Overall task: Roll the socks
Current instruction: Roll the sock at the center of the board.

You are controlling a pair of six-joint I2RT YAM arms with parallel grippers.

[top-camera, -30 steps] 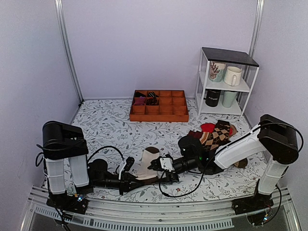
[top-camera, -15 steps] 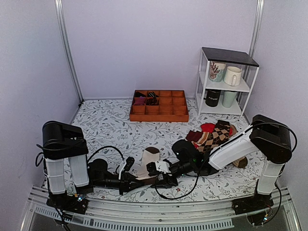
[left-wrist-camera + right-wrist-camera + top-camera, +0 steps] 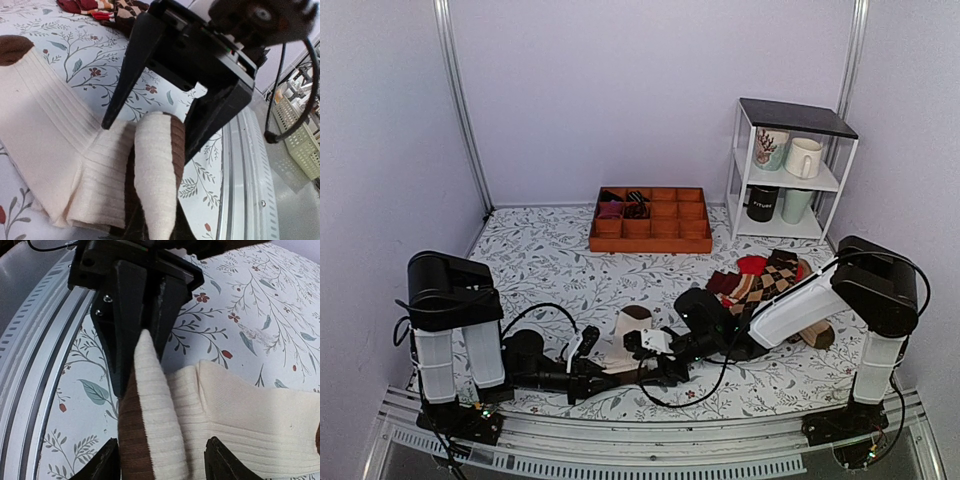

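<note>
The cream-white sock [image 3: 625, 338] with a dark brown toe lies flat on the floral table near the front edge. Its near end is bunched into a raised cream and brown fold [image 3: 156, 170]. My left gripper [image 3: 592, 377] lies low on the table and is shut on that fold; in the right wrist view its black fingers [image 3: 131, 325] pinch the fold's end. My right gripper [image 3: 655, 362] is open, with its fingertips [image 3: 109, 460] on either side of the same fold [image 3: 155, 425]. In the left wrist view the right gripper [image 3: 150, 137] stands over the fold.
A pile of argyle and red socks [image 3: 765, 280] lies at the right. A wooden compartment tray [image 3: 650, 238] sits at the back. A white shelf [image 3: 737, 170] with mugs stands at the back right. The metal rail [image 3: 620, 440] runs along the near edge.
My right arm has moved down, bringing its open gripper over the sock's fold held by the left gripper. The left arm and the sock have hardly moved.
</note>
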